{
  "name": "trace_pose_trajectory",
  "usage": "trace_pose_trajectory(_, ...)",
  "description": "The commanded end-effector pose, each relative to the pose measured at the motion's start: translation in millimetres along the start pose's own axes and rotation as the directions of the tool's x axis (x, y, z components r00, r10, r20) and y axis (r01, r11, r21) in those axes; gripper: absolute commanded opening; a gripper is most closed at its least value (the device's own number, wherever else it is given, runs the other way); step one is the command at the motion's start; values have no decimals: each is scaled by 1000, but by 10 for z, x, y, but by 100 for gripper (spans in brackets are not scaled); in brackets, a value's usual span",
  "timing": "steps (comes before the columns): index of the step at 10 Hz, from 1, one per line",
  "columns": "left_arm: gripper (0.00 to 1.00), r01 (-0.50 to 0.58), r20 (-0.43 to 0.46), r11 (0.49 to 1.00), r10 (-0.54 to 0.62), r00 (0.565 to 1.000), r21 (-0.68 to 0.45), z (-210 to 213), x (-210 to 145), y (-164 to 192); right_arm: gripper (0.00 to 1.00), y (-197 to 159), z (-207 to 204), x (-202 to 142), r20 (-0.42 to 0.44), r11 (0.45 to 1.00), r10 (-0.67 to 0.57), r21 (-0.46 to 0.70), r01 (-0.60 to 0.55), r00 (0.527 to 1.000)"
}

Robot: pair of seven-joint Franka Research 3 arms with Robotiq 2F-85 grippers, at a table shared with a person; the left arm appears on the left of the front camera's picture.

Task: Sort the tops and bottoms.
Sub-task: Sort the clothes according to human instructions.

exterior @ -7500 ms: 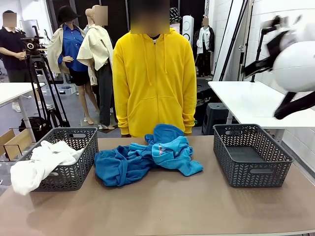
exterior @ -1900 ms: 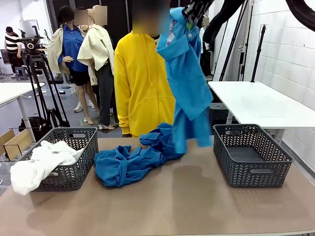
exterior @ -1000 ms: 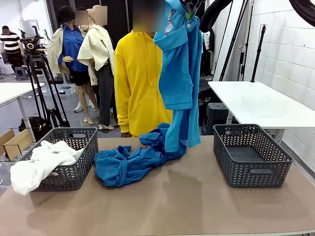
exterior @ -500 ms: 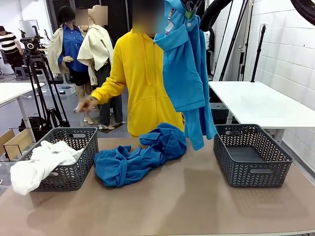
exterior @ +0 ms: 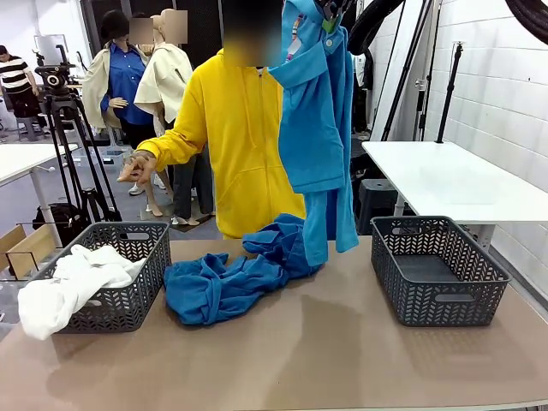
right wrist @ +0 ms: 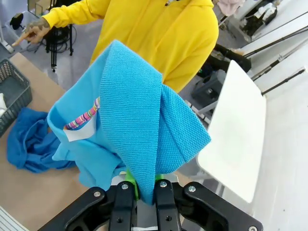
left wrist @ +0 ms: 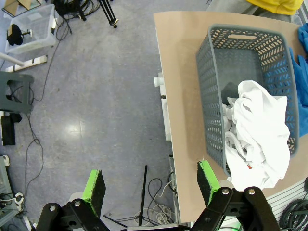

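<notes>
One brown table (exterior: 342,360) is spreading across the lower half of the front view, and a person (exterior: 248,145) in a yellow hoodie is standing behind it at upper centre. Just right of them the light blue top (exterior: 312,128) is hanging straight down, long axis vertical, from the right gripper (exterior: 330,10) at the top edge, whose fingers are pinching the cloth tight. Its hem is dangling by the darker blue garment (exterior: 223,287) heaped at centre. The empty right basket (exterior: 428,300) is sitting below and right of the top (the nearer one for this arm, I'd say), while the left basket (exterior: 120,300), lower left, is holding a white garment (exterior: 73,282). The person's hand (exterior: 135,165) is pointing leftward. The left gripper (left wrist: 150,182) is hovering with fingers wide, holding nothing.
</notes>
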State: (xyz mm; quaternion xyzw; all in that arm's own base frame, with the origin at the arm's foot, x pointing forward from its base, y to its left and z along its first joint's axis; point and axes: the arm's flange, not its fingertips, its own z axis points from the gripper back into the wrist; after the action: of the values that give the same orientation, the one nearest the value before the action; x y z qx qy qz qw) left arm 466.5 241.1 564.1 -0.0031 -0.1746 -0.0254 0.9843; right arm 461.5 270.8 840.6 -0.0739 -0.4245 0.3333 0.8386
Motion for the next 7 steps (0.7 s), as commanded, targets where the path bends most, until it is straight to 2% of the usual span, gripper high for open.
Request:
trace_pose_trajectory(1,100,13,-9,1000,-13,1000,16,14,-22,13,0,-11,38,4,4,1000,0,-7,0,1000)
trace_pose_trajectory(7,100,13,-9,1000,-13,1000,16,14,-22,13,0,-11,38,4,4,1000,0,-7,0,1000)
